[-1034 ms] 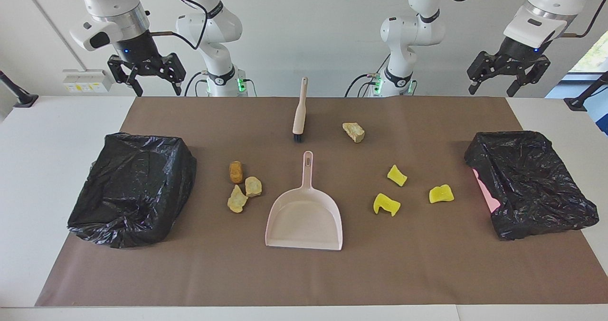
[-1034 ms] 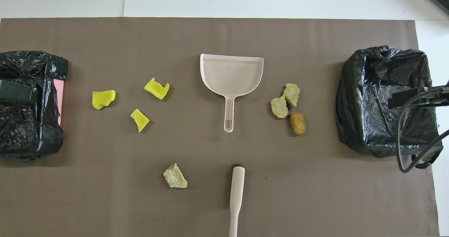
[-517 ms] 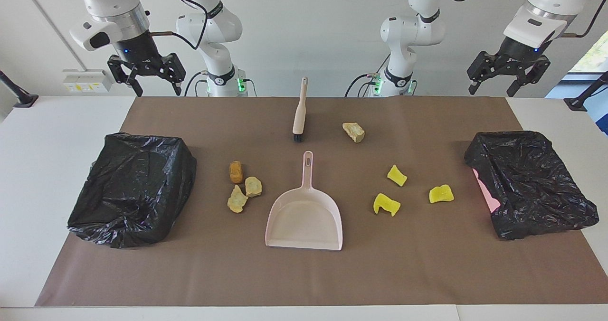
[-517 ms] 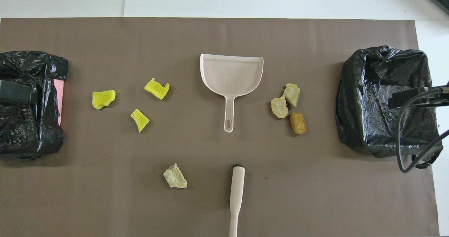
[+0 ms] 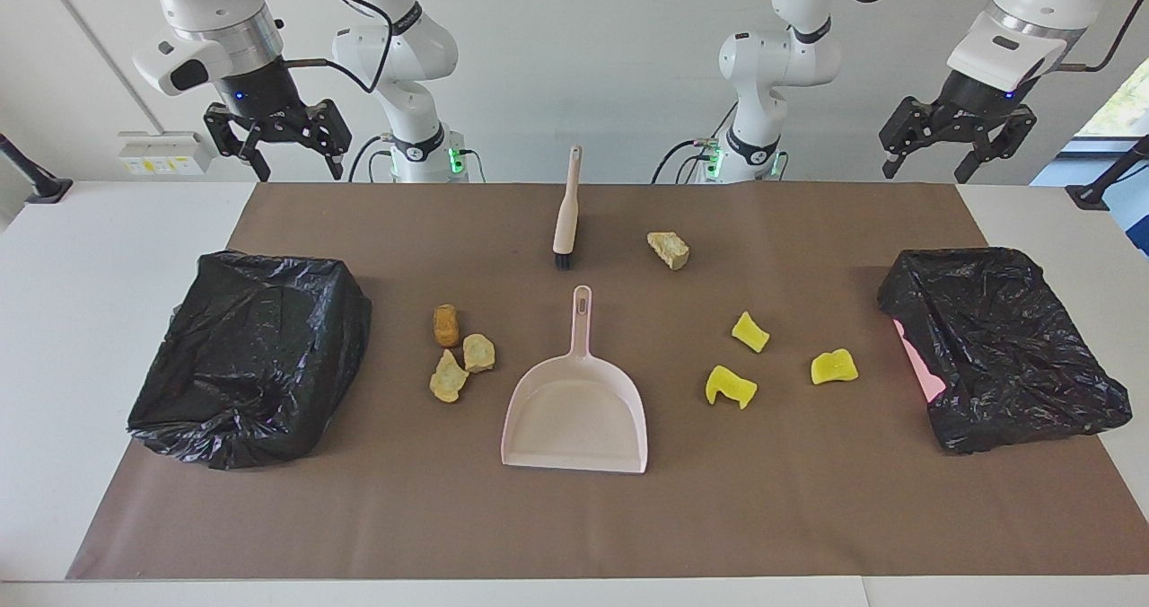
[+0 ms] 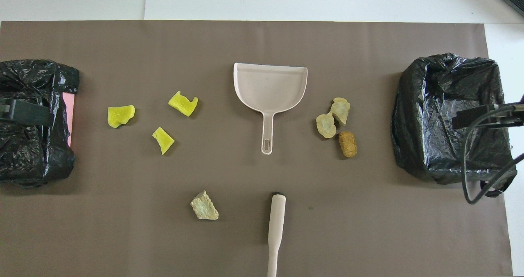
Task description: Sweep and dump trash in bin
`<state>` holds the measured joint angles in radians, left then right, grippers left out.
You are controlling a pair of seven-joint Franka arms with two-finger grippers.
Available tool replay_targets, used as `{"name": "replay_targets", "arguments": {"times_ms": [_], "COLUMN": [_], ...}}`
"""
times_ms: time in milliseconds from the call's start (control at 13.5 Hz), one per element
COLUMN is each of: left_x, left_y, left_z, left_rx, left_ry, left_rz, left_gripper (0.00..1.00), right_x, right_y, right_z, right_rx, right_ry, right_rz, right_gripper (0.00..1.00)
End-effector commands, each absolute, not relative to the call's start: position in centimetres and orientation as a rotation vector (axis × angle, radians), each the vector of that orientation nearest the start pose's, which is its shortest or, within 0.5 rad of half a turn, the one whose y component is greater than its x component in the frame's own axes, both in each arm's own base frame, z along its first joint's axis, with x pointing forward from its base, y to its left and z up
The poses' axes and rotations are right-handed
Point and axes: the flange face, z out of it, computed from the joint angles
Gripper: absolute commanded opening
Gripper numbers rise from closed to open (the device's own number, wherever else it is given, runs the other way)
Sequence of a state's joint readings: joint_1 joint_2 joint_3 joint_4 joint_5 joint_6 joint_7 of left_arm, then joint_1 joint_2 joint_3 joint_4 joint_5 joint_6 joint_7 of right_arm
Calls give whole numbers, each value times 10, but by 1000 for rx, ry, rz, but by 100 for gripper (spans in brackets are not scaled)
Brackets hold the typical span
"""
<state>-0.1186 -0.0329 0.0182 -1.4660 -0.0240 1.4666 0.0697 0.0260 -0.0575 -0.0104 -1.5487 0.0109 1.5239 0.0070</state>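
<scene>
Three yellow chunks [image 5: 749,331] [image 5: 730,386] [image 5: 834,366] lie on the brown mat toward the left arm's end. Three tan pieces [image 5: 446,324] [image 5: 478,353] [image 5: 447,378] cluster beside the pink dustpan [image 5: 574,414] toward the right arm's end. A fourth tan piece [image 5: 669,250] lies near the beige brush [image 5: 566,212]. The black-bagged bins [image 5: 251,356] [image 5: 1001,347] stand at the two ends. My right gripper [image 5: 299,174] and left gripper [image 5: 925,174] hang open and empty, high over the bins at the two ends.
The brush [image 6: 276,223] lies flat with its bristles toward the dustpan handle [image 6: 266,139]. The brown mat [image 6: 368,236] covers most of the white table. A pink wall patch [image 6: 68,117] shows on the bin at the left arm's end.
The left gripper has drifted slightly toward the table's middle. The right gripper and all things on the mat have stayed in place.
</scene>
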Motion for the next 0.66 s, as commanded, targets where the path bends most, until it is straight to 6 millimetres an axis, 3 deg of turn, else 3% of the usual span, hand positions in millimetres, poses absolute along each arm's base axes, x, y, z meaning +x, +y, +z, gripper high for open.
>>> {"name": "replay_targets", "arguments": {"times_ms": [0, 295, 591], "left_x": [500, 458, 402], "left_y": [-88, -157, -232], "left_z": [671, 641, 588], "left_rx": [-3135, -3123, -3086], "left_ry": [369, 467, 614], "left_rz": [1, 19, 100], "left_gripper": [100, 100, 100], "right_x": [519, 517, 516], "right_y": [7, 7, 7], "right_z": [659, 659, 658], "right_rx": [-3129, -3130, -3130], "right_ry": [-40, -37, -35], "right_rz": [-31, -29, -24], "right_gripper": [100, 100, 100]}}
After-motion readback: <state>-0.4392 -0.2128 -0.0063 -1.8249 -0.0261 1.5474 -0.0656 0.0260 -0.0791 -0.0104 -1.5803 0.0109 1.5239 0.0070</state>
